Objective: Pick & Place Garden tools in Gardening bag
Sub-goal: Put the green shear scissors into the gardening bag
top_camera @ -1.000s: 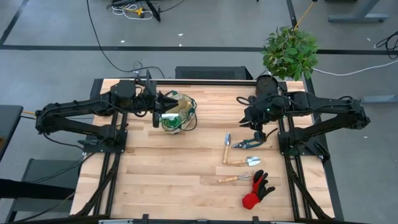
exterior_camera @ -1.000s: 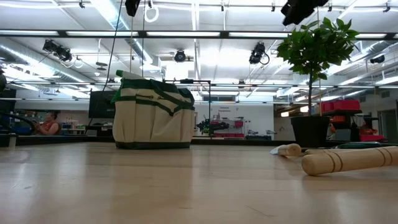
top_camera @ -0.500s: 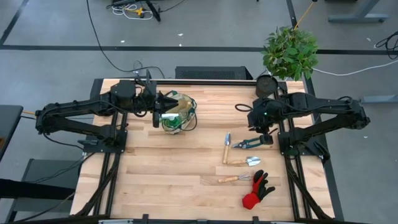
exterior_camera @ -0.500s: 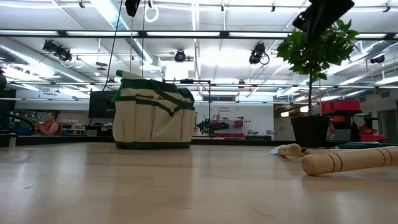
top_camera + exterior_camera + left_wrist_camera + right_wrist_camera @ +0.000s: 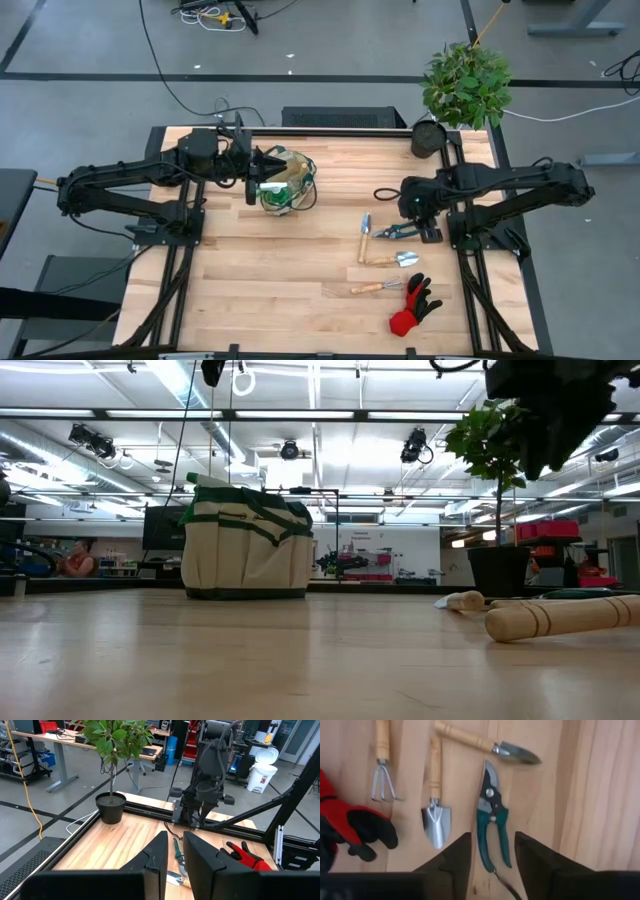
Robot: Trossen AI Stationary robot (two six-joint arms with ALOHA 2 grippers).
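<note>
The tan gardening bag (image 5: 287, 180) stands upright on the table's far left part and also shows in the low view (image 5: 247, 545), with a green spray bottle top (image 5: 205, 480) sticking out of it. The green-handled pruning shears (image 5: 400, 232) lie flat on the table. My right gripper (image 5: 492, 840) hovers open above them, pointing down, with the green handles (image 5: 492, 827) showing between its fingers, untouched. My left gripper (image 5: 258, 168) is above the bag, narrowly open and empty. Two wooden-handled trowels (image 5: 436, 795) (image 5: 485, 742), a wooden-handled rake (image 5: 381, 770) and the red-and-black glove (image 5: 412, 305) lie near the shears.
A leafy potted plant (image 5: 465, 80) stands at the table's far right corner, in a dark round pot (image 5: 427, 137). A thin dark cable (image 5: 385, 192) loops by my right arm. A person (image 5: 75, 558) sits far off in the room.
My right gripper has gone toward the table's near edge and down, from near the dark pot to above the pruning shears. The tools and the bag have not moved.
</note>
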